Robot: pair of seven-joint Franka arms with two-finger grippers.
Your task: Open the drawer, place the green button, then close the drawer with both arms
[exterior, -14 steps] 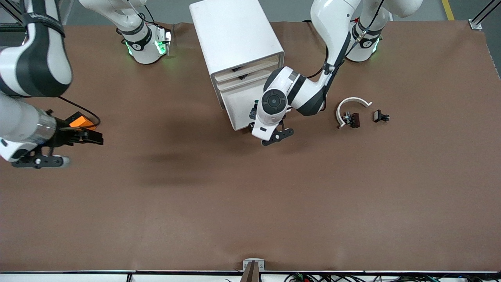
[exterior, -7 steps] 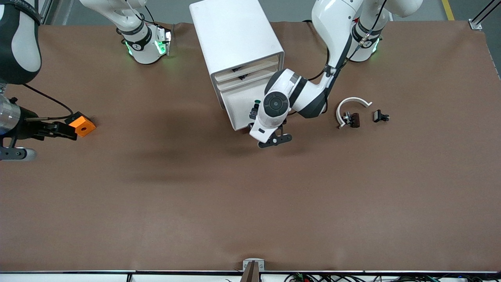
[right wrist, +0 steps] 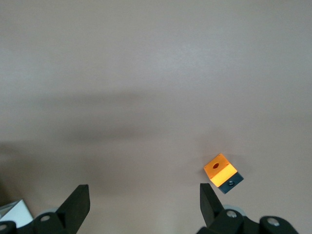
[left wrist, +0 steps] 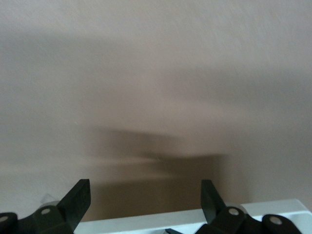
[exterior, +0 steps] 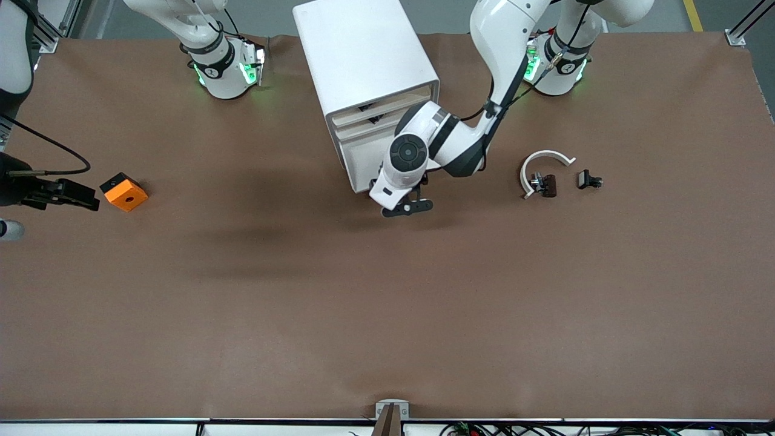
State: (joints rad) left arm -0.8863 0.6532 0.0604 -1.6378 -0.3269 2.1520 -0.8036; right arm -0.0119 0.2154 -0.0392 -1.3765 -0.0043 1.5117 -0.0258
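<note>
The white drawer cabinet (exterior: 363, 54) stands at the table's back middle, its drawer front (exterior: 362, 163) facing the front camera. The left arm reaches down in front of it. My left gripper (exterior: 396, 204) is open and empty, low over the table just in front of the drawer, whose white edge (left wrist: 195, 218) shows between the left gripper's (left wrist: 145, 197) fingers. The button is hidden. My right gripper (exterior: 85, 198) is open and empty at the right arm's end of the table, beside the orange cube (exterior: 124, 191). In the right wrist view the right gripper (right wrist: 145, 200) is apart from the cube (right wrist: 220, 171).
A white arc (exterior: 545, 158) with a small black clip (exterior: 545, 184) lies toward the left arm's end of the table. A second black clip (exterior: 588, 180) lies beside it. The two arm bases stand on either side of the cabinet.
The left arm's hand has shifted across the drawer front toward the right arm's end, covering the button. The right gripper has drawn back from the orange cube, which stays on the table.
</note>
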